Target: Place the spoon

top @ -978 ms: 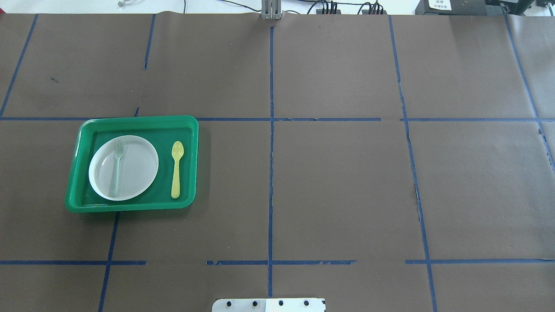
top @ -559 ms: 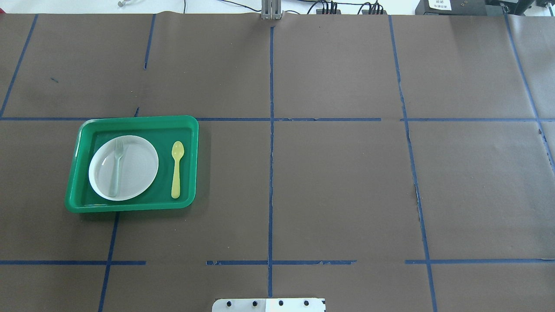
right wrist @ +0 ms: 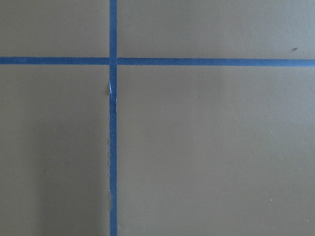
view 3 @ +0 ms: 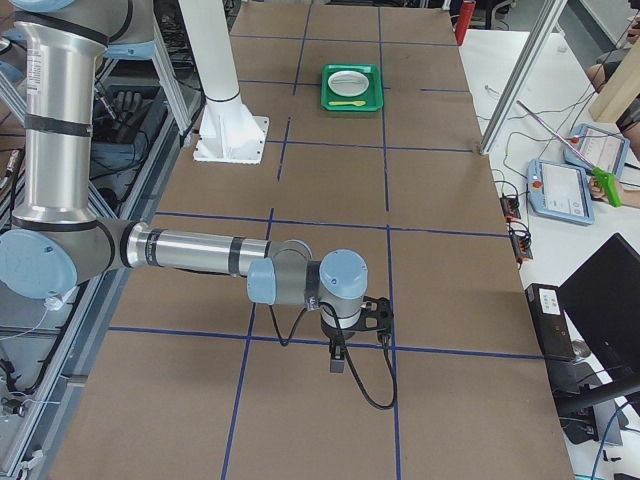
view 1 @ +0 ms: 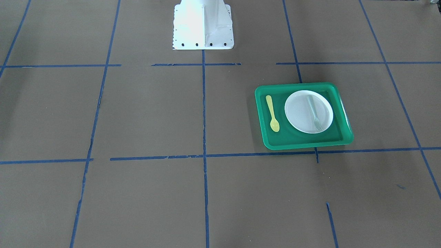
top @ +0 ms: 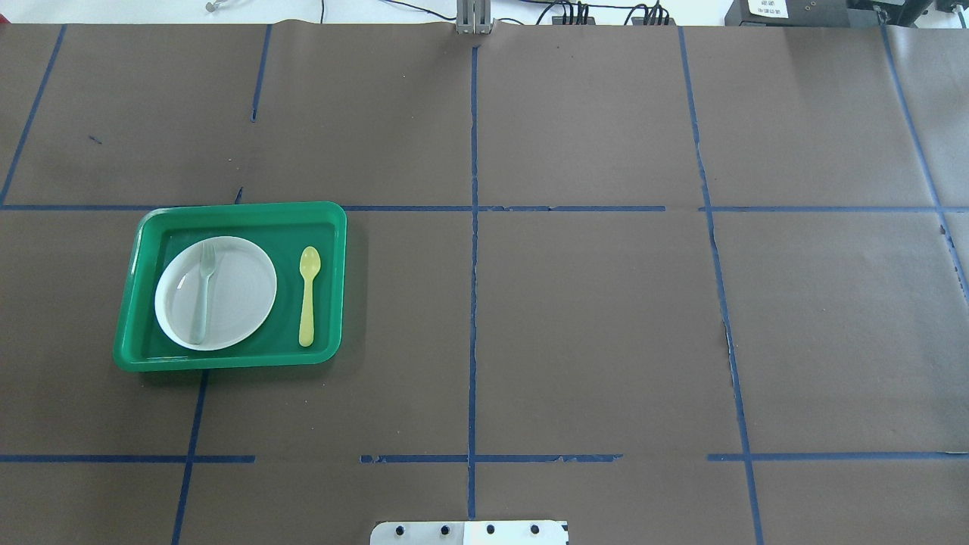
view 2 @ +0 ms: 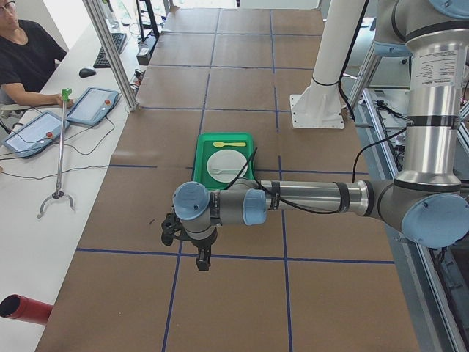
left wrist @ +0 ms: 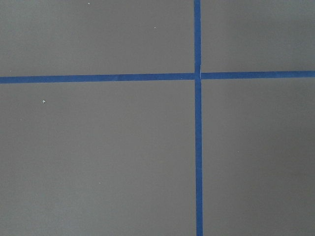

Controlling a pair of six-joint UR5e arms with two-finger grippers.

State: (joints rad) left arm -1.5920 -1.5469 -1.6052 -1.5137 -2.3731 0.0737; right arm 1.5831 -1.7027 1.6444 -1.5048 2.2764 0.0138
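Note:
The yellow spoon (top: 309, 295) lies in the green tray (top: 242, 207), on the tray floor to the right of the white plate (top: 238, 295), bowl pointing away from the robot. It also shows in the front view (view 1: 273, 113) and small in the right side view (view 3: 348, 103). My left gripper (view 2: 201, 257) hangs over bare table, nearer the left-end camera than the tray (view 2: 201, 147). My right gripper (view 3: 337, 355) hangs over bare table far from the tray. I cannot tell whether either is open or shut. Both wrist views show only table and tape.
A pale grey-green fork (top: 203, 291) lies on the plate. The robot's white base (view 1: 203, 26) stands at the table's near middle. Blue tape lines (top: 473, 265) cross the brown table cover. An operator (view 2: 26, 55) sits at a side desk.

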